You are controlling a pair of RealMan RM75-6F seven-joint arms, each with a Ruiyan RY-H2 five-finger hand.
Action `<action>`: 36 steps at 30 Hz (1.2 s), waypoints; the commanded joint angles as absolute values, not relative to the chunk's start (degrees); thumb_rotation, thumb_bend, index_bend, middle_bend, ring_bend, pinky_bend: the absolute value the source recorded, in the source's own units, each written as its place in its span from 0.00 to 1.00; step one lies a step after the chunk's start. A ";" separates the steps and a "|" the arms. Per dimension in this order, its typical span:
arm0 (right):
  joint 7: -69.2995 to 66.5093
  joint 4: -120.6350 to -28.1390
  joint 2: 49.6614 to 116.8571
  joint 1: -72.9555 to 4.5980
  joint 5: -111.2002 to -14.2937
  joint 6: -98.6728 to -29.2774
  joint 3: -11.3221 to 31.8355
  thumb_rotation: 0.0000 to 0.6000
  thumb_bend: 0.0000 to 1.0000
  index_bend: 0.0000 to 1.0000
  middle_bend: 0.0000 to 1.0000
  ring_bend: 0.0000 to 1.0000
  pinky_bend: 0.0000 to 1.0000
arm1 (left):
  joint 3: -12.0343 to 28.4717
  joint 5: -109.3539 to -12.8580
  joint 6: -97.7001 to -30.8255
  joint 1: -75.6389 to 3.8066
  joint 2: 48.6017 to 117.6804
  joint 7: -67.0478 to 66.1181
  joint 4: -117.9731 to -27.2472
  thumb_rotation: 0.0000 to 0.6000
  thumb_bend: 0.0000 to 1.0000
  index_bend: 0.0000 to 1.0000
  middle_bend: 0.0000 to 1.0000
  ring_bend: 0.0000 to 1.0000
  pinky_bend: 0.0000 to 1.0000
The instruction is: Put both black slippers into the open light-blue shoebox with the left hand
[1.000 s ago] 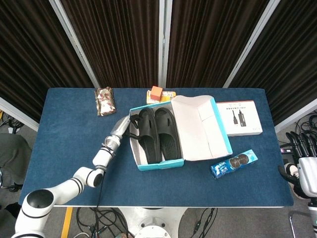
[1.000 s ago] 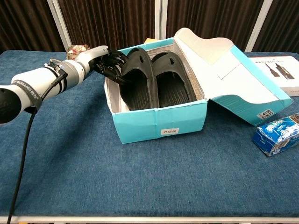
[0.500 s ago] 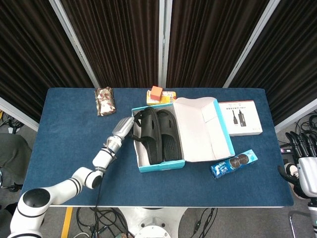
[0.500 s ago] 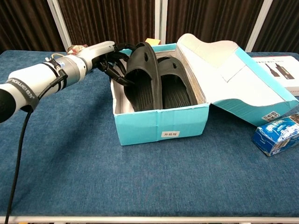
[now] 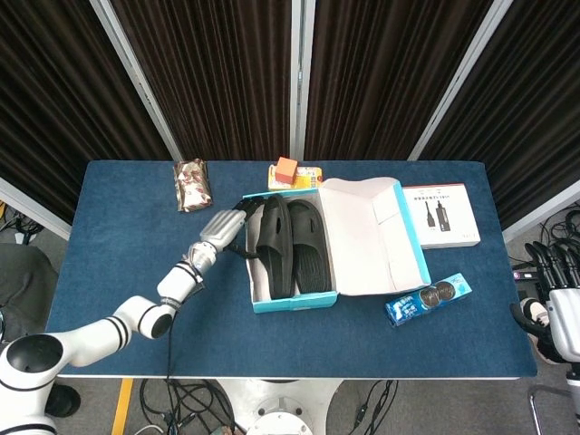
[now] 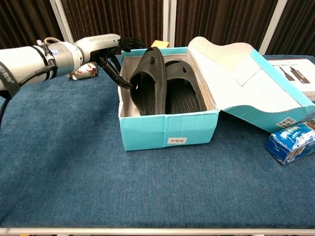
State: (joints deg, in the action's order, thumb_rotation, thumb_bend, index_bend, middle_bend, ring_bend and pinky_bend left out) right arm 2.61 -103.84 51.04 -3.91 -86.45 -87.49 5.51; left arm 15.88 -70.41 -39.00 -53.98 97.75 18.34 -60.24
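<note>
The open light-blue shoebox (image 5: 294, 302) (image 6: 167, 132) stands mid-table with its lid (image 5: 372, 236) folded out to the right. Both black slippers are inside it. The right slipper (image 5: 306, 245) (image 6: 183, 93) lies flat. The left slipper (image 5: 272, 246) (image 6: 147, 81) is tipped up on its side and leans toward the other one. My left hand (image 5: 227, 231) (image 6: 106, 49) is at the box's left wall, its dark fingers hooked over the rim onto the tilted slipper's outer edge. My right hand (image 5: 557, 308) hangs off the table's right edge, fingers apart and holding nothing.
A blue cookie packet (image 5: 428, 300) (image 6: 293, 142) lies right of the box front. A white flat carton (image 5: 441, 216) sits at the back right. A brown snack bag (image 5: 191, 185) and an orange block (image 5: 286, 169) lie behind the box.
My left hand rose and turned at the box wall. The left slipper tipped from nearly flat up onto its side. The box shifted slightly right.
</note>
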 commanded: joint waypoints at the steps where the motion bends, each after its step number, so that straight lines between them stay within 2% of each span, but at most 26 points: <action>1: 2.47 -103.77 50.98 -3.81 -86.47 -87.59 5.46 1.00 0.16 0.00 0.08 0.00 0.03 | 16.67 -68.90 -40.27 -53.23 94.83 16.50 -64.20 1.00 0.00 0.02 0.00 0.00 0.08; 7: 2.30 -103.71 50.93 -3.76 -86.73 -87.65 5.39 1.00 0.16 0.00 0.08 0.00 0.03 | 17.57 -68.84 -41.29 -52.35 88.38 15.16 -72.19 1.00 0.00 0.02 0.00 0.00 0.08; 9: 2.37 -103.73 51.04 -3.87 -86.81 -87.52 5.40 1.00 0.16 0.00 0.08 0.00 0.03 | 18.28 -69.43 -42.67 -52.39 87.74 15.43 -73.64 1.00 0.00 0.07 0.02 0.00 0.08; 12: 2.58 -103.85 51.13 -4.02 -87.01 -87.38 5.40 1.00 0.16 0.00 0.08 0.00 0.03 | 18.41 -72.08 -44.23 -53.38 88.43 15.88 -73.21 0.99 0.00 0.20 0.13 0.01 0.09; 14: 2.75 -104.00 51.12 -4.03 -87.10 -87.43 5.40 1.00 0.16 0.00 0.08 0.00 0.03 | 17.98 -74.00 -44.14 -54.52 88.96 15.85 -72.11 0.84 0.00 0.26 0.19 0.03 0.09; 17: 3.05 -104.23 51.02 -3.92 -87.02 -87.61 5.42 1.00 0.16 0.00 0.08 0.00 0.03 | 17.10 -75.91 -42.12 -56.95 89.48 14.75 -70.43 0.57 0.00 0.28 0.21 0.03 0.09; 21: 3.15 -104.34 50.99 -3.73 -86.90 -87.77 5.35 1.00 0.16 0.00 0.08 0.00 0.03 | 16.23 -75.84 -38.62 -60.15 90.31 10.80 -68.20 0.42 0.00 0.28 0.21 0.03 0.09; 36: 2.55 -103.69 51.26 -4.09 -86.59 -87.19 5.56 1.00 0.16 0.00 0.08 0.00 0.03 | 14.29 -66.06 -34.09 -63.55 94.07 -3.82 -63.12 0.39 0.00 0.27 0.21 0.03 0.09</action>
